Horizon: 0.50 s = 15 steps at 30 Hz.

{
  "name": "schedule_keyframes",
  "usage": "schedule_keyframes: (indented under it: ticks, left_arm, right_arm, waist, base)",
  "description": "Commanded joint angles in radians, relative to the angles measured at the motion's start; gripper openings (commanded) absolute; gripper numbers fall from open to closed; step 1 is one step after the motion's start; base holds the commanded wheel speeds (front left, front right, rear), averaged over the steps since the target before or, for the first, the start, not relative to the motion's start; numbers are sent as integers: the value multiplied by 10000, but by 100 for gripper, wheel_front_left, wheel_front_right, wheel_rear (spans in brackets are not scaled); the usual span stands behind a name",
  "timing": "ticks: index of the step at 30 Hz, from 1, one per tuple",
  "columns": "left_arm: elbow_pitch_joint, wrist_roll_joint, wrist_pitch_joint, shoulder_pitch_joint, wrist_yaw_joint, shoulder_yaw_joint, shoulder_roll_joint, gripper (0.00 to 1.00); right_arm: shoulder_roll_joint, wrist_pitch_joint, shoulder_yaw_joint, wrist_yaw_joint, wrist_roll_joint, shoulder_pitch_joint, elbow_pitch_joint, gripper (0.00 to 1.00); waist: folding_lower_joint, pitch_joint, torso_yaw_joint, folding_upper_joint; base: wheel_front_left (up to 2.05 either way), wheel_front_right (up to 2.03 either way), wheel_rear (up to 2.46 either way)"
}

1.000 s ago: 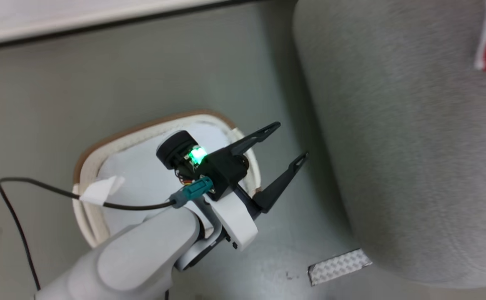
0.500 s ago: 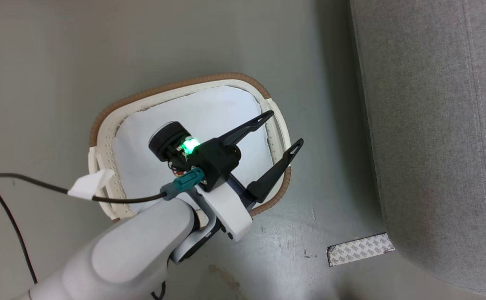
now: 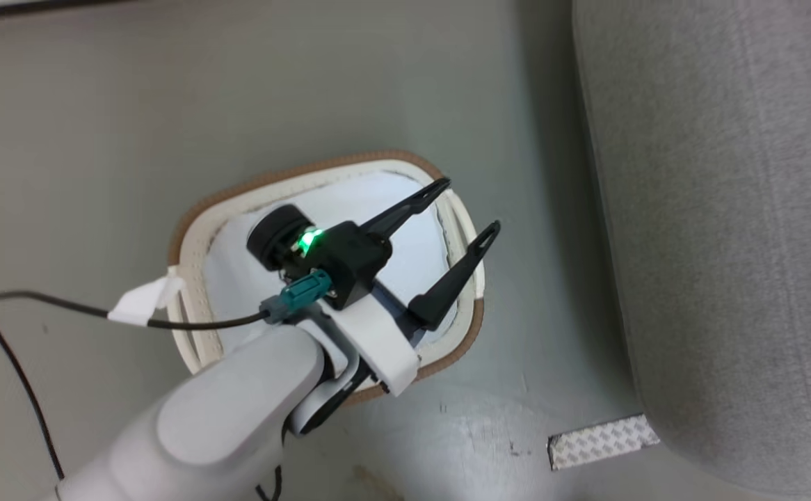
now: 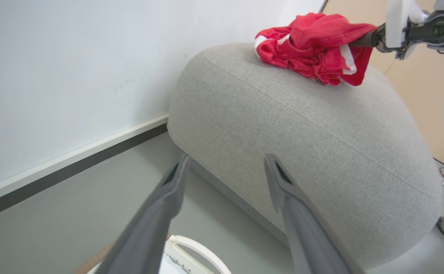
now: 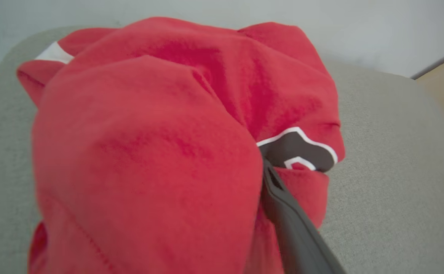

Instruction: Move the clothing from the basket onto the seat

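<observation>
The grey floor (image 3: pixel 85 139) is carrying the basket (image 3: pixel 193 240) at centre, with the seat (image 3: pixel 725 243) standing at its three o'clock and a tape strip (image 3: pixel 601 441) lying at five o'clock. The clothing (image 4: pixel 313 49) is lying bunched atop the seat.

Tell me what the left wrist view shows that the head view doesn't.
Left wrist view: the right gripper at the jersey heaped on the sofa. Head view: a tape strip on the floor and the left arm's cable. Both: the open left gripper, the basket, the sofa.
</observation>
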Motion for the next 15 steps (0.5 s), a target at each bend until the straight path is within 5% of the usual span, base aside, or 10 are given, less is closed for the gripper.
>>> schedule_keyframes:
  ticks: [1,15]
  left_arm:
    - [115,-84,-75,238,24,2,81,100]
    - [867,-1098,-598,2216,438,805,38,100]
  right_arm:
    - [-165,216,266,-22,194,235,-60,100]
    - [-1280,2492,2880,-22,2336,1435,-2837,100]
  waist:
    - [0,-503,-47,0]
    - [0,-4435,-437,0]
  base:
    - [0,0,0]
    - [0,0,0]
